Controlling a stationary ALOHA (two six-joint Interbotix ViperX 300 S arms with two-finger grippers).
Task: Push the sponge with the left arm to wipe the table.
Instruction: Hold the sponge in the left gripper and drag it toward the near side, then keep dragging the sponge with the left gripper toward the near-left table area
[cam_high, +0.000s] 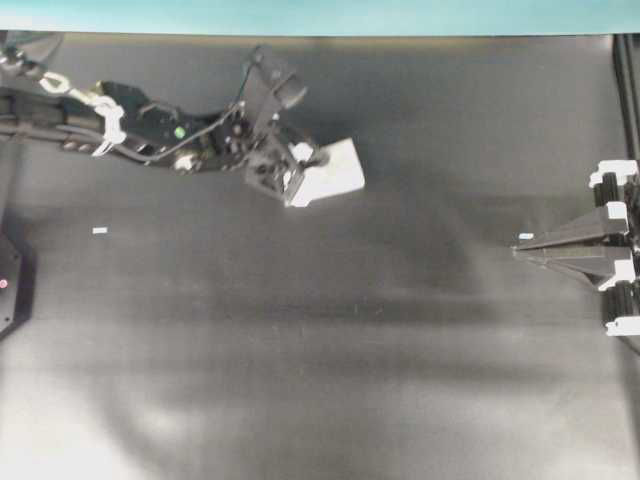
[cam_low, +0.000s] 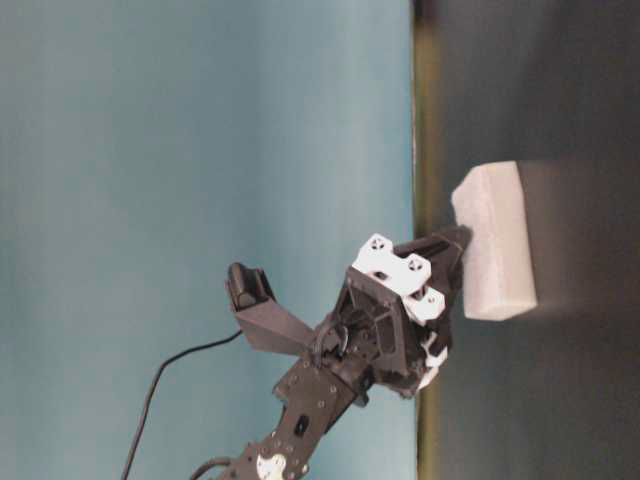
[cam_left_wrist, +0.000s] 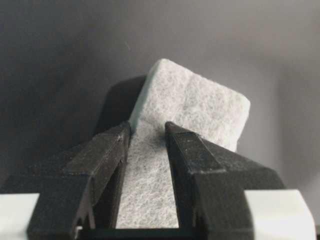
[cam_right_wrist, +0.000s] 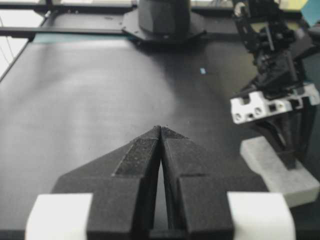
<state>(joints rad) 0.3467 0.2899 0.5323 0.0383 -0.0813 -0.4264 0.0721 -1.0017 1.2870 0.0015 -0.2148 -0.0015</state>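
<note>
The white sponge (cam_high: 338, 172) lies on the black table (cam_high: 300, 360) toward the back, left of centre. My left arm (cam_high: 150, 125) reaches in from the left, and its gripper (cam_high: 305, 165) is shut on the sponge's near end. In the left wrist view the two black fingertips (cam_left_wrist: 177, 132) press into the sponge (cam_left_wrist: 200, 105) and dent it between them. From table level, the sponge (cam_low: 495, 240) rests flat with the left gripper (cam_low: 452, 255) on it. My right gripper (cam_high: 520, 250) rests at the right edge, shut and holding nothing (cam_right_wrist: 161, 128).
A teal strip (cam_high: 300, 15) runs along the table's back edge. A small white tape speck (cam_high: 100, 230) lies at the left and another (cam_high: 526, 236) sits by the right gripper's tip. A dark arm base (cam_high: 8, 285) stands at the left edge.
</note>
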